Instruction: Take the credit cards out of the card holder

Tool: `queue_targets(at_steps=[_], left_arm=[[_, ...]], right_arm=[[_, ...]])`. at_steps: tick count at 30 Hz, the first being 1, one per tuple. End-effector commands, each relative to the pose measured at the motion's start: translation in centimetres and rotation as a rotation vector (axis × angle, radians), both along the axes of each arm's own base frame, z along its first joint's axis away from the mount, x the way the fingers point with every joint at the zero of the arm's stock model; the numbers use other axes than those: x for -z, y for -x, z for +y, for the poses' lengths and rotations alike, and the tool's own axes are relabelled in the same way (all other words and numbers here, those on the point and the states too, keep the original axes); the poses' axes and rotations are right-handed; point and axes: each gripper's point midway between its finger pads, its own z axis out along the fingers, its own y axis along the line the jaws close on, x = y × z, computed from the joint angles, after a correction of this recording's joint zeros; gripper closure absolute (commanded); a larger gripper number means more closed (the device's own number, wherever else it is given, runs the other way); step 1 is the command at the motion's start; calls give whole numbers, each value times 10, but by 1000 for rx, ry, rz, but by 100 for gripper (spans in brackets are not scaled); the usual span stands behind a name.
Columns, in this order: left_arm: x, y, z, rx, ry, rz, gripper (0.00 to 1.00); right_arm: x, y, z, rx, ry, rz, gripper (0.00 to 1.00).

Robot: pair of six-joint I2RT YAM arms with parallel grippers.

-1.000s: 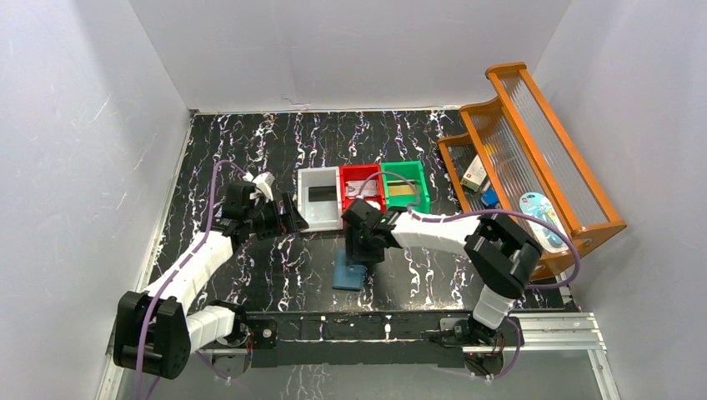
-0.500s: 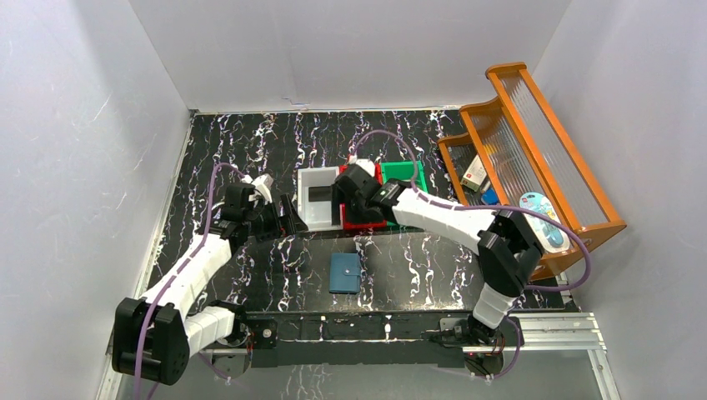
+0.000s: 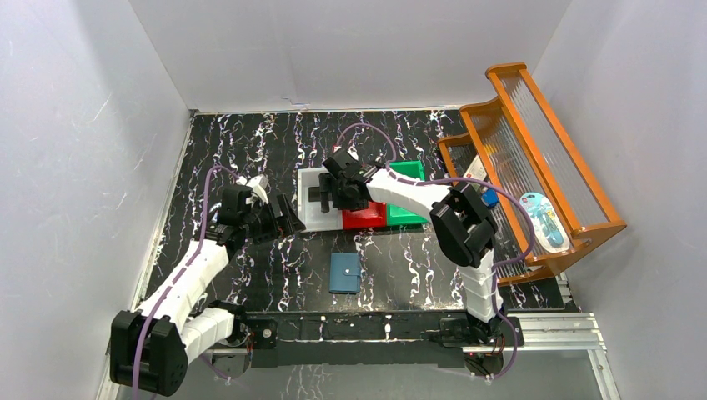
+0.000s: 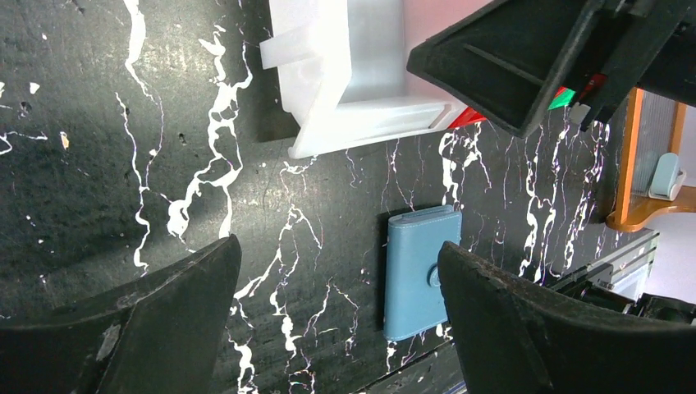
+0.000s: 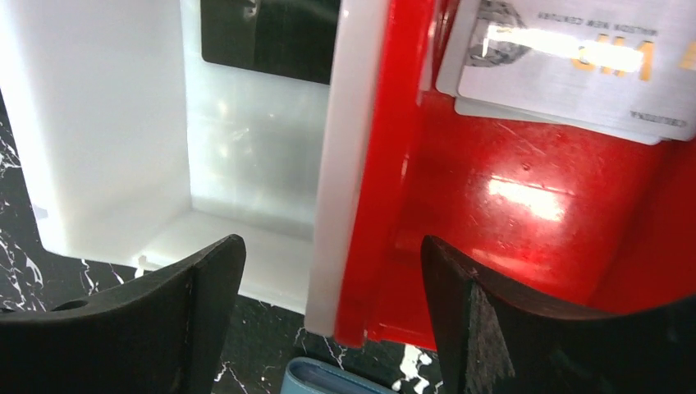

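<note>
The card holder (image 3: 345, 272), a teal wallet snapped shut, lies flat near the table's front; it also shows in the left wrist view (image 4: 420, 271). A black credit card (image 5: 271, 37) lies in the white bin (image 3: 310, 218). A pale grey credit card (image 5: 566, 57) lies in the red bin (image 3: 365, 219). My right gripper (image 3: 333, 195) hovers open and empty over the wall between those two bins (image 5: 328, 246). My left gripper (image 3: 288, 218) is open and empty, left of the white bin, above bare table (image 4: 338, 254).
A green bin (image 3: 407, 213) stands right of the red one. An orange wooden rack (image 3: 534, 158) with small items fills the right side. White walls enclose the black marbled table. The right arm's body (image 4: 533, 57) hangs over the bins.
My right gripper left the wallet and moved back and left, over the red and white bins. The wallet now lies alone, closed. The left arm has barely moved.
</note>
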Motion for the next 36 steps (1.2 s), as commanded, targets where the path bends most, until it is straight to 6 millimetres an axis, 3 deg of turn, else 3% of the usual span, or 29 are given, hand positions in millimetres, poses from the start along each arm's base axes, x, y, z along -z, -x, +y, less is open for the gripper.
queue_targets(at_steps=[1,8,13,18,23,26,29,36], left_arm=[[2,7,4,-35,2,14,11],[6,12,7,-61,4,35,11],[8,14,5,-71,25,45,11],[8,14,4,-77,32,45,9],[10,14,6,-111,38,59,1],[8,14,6,-118,44,57,2],[9,13,11,-165,38,57,2],[8,18,21,-226,22,48,2]], right_arm=[[-24,-5,26,-57,-103,-1,14],[-29,3,42,-103,-176,33,16],[-46,5,51,-149,-240,10,16],[-57,-5,26,-77,-113,-36,14],[-81,0,-9,-26,-33,-123,13],[-80,18,-34,58,19,-118,15],[-72,50,-54,147,63,-81,15],[-28,136,-39,145,81,58,21]])
